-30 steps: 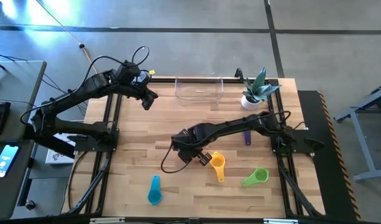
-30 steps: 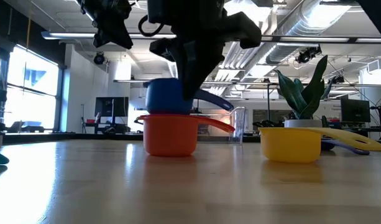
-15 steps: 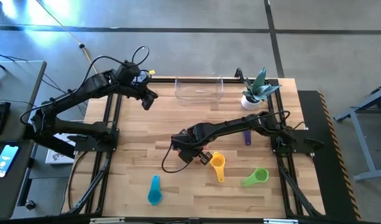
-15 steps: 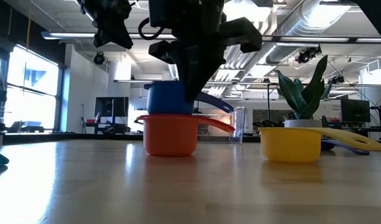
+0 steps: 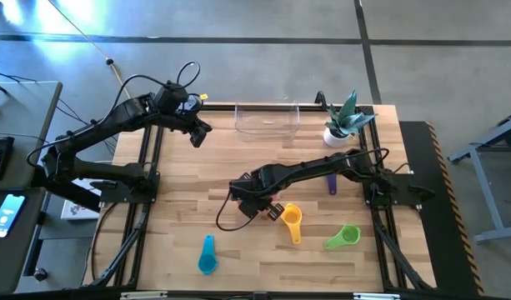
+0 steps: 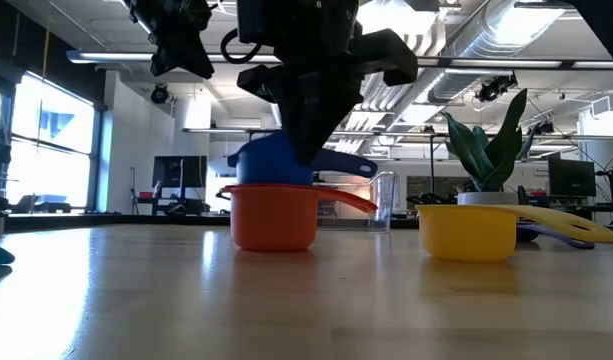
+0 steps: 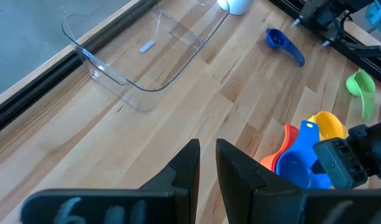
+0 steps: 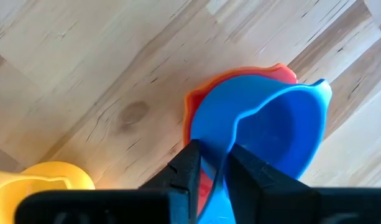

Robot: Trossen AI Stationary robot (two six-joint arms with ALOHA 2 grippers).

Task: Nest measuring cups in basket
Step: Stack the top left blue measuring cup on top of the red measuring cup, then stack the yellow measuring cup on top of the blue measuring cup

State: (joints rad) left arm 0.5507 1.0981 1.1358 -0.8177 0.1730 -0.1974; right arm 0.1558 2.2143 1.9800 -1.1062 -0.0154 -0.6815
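Right now the right gripper [image 8: 210,163] sits low over the middle of the table, its fingers narrowly parted with the rim of the blue cup [image 8: 265,130] standing between them; whether they actually pinch that rim cannot be told. The blue cup rests tilted inside the orange cup [image 6: 274,215], so the step in hand looks like stacking 1 cup into another out on the table. The left gripper [image 7: 206,163] waits raised near the table's far left edge, fingers nearly together and holding nothing. The basket [image 5: 267,120] stands at the far edge with no cup visible inside, well apart from the stack. The yellow cup [image 5: 292,220] lies just beside the stack, the green cup [image 5: 343,238] and teal cup [image 5: 207,254] nearer the front edge, and the purple cup [image 5: 331,183] partly under the right arm. Next, judging from the tilt, the blue cup needs to settle level before the gripper lifts clear to fetch another cup.
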